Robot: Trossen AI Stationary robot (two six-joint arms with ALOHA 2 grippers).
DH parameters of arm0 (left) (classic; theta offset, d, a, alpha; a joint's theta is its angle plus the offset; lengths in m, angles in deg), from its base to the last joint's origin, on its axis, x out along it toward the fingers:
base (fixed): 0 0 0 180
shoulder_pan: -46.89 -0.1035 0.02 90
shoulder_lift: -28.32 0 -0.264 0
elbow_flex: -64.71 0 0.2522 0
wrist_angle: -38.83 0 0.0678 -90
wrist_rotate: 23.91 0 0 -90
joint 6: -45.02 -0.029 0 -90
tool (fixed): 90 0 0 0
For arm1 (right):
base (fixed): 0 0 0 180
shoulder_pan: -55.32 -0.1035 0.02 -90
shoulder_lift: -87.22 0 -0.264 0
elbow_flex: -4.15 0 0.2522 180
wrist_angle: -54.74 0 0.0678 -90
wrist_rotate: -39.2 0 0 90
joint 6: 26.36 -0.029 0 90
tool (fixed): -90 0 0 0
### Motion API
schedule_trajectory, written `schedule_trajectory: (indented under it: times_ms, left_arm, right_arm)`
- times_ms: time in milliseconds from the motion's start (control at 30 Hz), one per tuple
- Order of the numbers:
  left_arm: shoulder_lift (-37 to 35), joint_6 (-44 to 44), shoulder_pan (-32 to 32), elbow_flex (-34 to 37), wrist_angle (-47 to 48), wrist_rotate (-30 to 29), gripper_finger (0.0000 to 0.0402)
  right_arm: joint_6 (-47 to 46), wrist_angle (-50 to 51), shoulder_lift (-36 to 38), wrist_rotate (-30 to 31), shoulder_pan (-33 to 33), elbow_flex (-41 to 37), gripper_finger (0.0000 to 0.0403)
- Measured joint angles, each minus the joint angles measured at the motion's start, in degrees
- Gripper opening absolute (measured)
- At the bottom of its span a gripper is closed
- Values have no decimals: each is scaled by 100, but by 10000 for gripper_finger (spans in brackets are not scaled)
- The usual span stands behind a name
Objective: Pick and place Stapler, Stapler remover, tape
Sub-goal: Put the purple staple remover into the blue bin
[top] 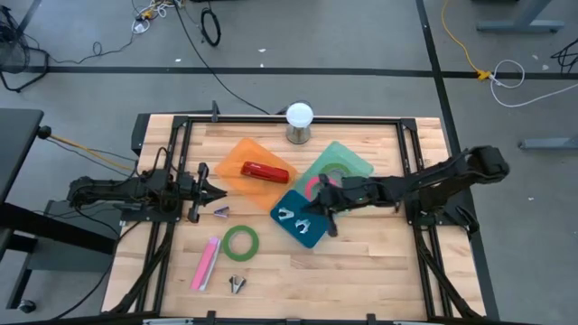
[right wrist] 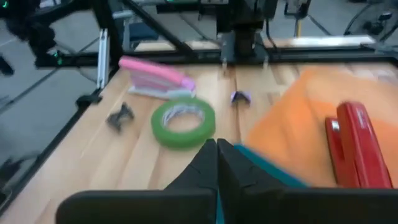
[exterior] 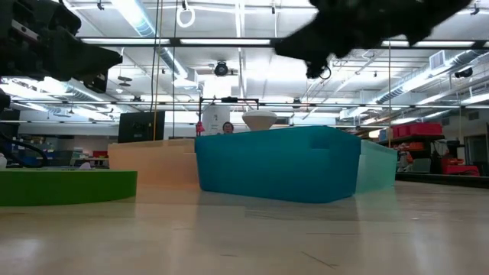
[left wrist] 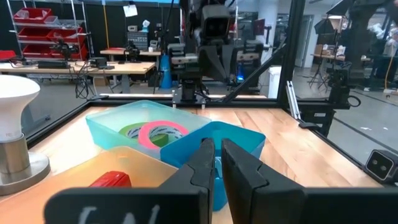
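A red stapler [top: 265,171] lies in the orange tray [top: 233,161]. A pink stapler [top: 206,262] and a green tape roll [top: 241,242] lie on the table near its front left. A dark staple remover [top: 237,284] sits by the near edge and a purple one [top: 221,211] beside the left gripper. Staple removers [top: 289,217] lie in the blue tray [top: 312,236]. Pink and green tape rolls [left wrist: 155,132] lie in the pale green tray [top: 352,161]. My right gripper [top: 307,212] hangs shut over the blue tray, well above it in the low view [exterior: 317,46]. My left gripper [top: 217,191] waits shut at the left.
A lamp with a white bulb [top: 299,122] stands at the table's far edge. Black frame rails [top: 411,144] run along the table's sides. Bare wood lies at the front right [top: 379,271].
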Motion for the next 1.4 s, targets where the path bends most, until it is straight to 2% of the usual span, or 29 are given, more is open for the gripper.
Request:
schedule_trajectory:
  times_ms: [167, 367, 700, 967, 1067, 1200, 1400]
  left_arm:
    - [0, 1, -2, -1, -12, -1, 32]
    - [0, -2, 0, 1, -9, -2, 32]
    - [0, 2, 0, -1, -9, 0, 32]
    - [0, 2, -2, 0, -9, 0, 32]
    - [0, 2, 0, -1, -9, 0, 32]
    - [0, 2, -2, 1, -10, -2, 32]
    - [0, 0, 0, 1, -11, 0, 32]
  right_arm:
    - [139, -9, 798, 113, -54, -887, 1]
    - [745, -28, 1748, 288, -79, -1804, 1]
    - [763, -67, 3311, 281, 135, -2962, 0]
    - [626, -87, 4342, 219, 279, -3653, 0]
    - [605, -92, 4677, 23, 346, -3888, 0]
    - [666, 345, 5000, -77, 462, -3925, 0]
    - [936, 406, 5549, -64, 690, -3922, 0]
